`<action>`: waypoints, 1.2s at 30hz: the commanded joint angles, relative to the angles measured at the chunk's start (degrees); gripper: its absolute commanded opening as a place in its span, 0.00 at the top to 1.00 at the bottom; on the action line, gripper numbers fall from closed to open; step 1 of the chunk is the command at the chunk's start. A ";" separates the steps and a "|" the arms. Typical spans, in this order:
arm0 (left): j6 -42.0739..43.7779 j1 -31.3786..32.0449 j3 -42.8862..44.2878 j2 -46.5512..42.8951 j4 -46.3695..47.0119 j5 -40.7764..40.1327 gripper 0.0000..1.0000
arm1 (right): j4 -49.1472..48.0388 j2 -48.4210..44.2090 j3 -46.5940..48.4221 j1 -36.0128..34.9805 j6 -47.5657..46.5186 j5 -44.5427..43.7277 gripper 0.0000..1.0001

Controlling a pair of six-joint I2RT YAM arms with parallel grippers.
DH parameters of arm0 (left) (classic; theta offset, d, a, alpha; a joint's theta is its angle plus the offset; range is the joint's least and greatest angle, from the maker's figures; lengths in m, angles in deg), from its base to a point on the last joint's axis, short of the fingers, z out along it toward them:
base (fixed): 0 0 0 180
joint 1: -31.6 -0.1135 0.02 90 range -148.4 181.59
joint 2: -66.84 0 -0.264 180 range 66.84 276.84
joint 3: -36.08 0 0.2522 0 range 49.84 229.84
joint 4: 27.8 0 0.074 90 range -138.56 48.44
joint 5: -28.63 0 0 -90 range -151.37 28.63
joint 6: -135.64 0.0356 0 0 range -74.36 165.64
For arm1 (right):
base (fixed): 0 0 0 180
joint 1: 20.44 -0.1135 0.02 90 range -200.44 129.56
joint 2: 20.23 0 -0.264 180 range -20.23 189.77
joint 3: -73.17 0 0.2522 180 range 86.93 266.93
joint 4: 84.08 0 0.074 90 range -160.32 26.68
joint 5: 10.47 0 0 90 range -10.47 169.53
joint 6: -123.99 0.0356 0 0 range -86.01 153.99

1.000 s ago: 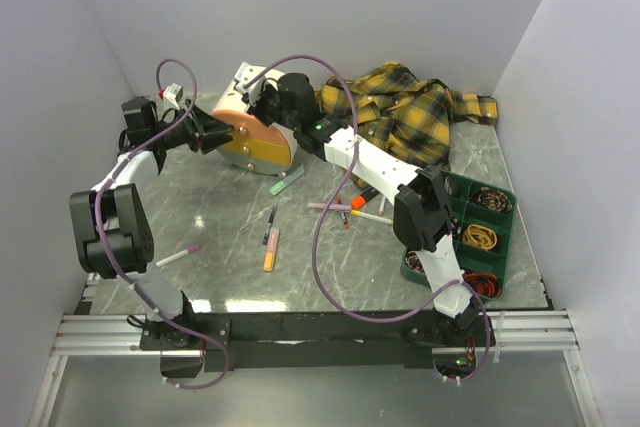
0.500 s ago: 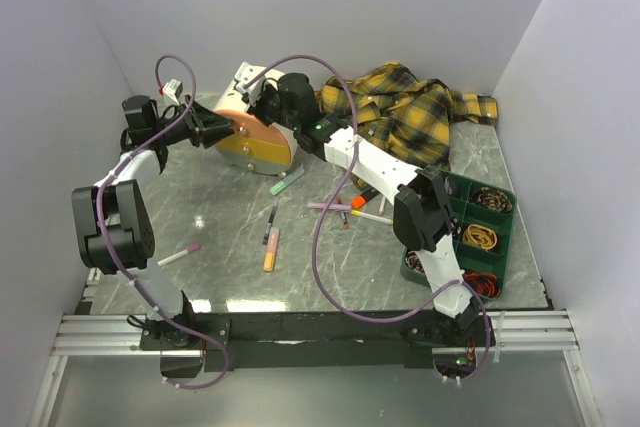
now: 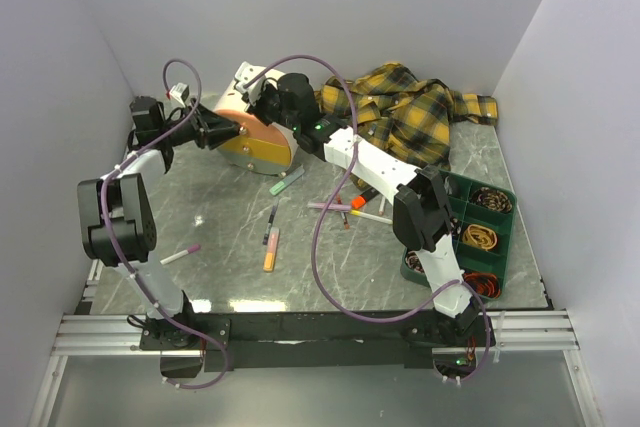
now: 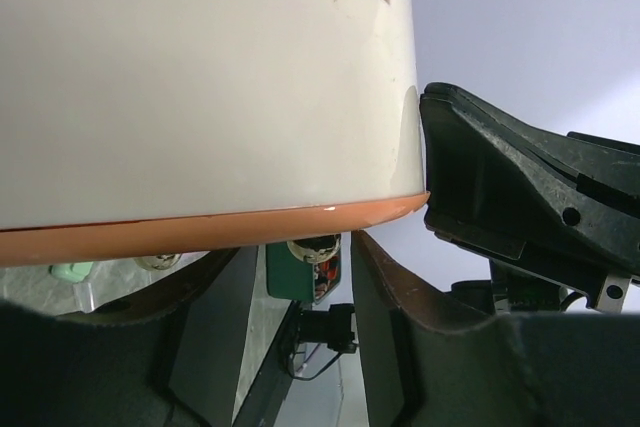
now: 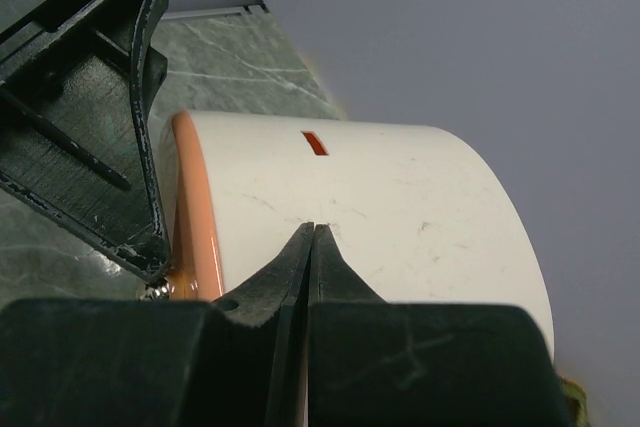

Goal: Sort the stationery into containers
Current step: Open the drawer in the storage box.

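On table [image 3: 220,212] rear-left | right gripper [image 5: 312,232] pinched empty atop drawer box [image 5: 400,197] | left gripper [image 3: 228,131] parted, empty, at front | advise pulling straight, slowly.

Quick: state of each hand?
Left hand: open, fingers apart at the orange front of the cream drum-shaped drawer box.
Right hand: closed, holding nothing, tips over that box.

Overhead light: bright, even and diffuse from above; I see only soft shadows under the arms.
Glare: white reflected patches along the near edge of the worktop [image 3: 215,212].
Left wrist view: the cream drawer box [image 4: 200,77] looks almost washed out and soft; the foreground is dark and blurred.
Right wrist view: scuffs on the box read crisply; my right tool [image 5: 312,237] is a black, near-featureless silhouette.
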State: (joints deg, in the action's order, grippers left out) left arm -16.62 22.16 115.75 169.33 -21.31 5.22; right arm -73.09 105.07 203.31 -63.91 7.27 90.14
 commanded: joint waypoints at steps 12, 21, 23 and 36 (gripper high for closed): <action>-3.48 2.14 3.26 1.92 6.30 0.56 0.56 | 5.14 2.50 0.61 0.31 0.09 -1.03 1.00; -4.27 1.70 1.77 0.52 7.00 1.26 0.77 | 5.31 2.85 0.69 0.31 0.09 -1.03 1.00; -4.19 1.35 1.33 -0.28 6.38 1.53 0.81 | 5.23 2.85 0.69 0.31 -0.09 -1.03 1.00; 9.24 -0.15 -7.18 -13.72 -12.51 4.69 0.87 | 5.58 3.64 1.31 0.31 -0.79 -0.94 1.00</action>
State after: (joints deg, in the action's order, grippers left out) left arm -14.72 22.29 111.27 162.34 -27.91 7.10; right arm -74.11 105.79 203.66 -63.91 6.64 89.42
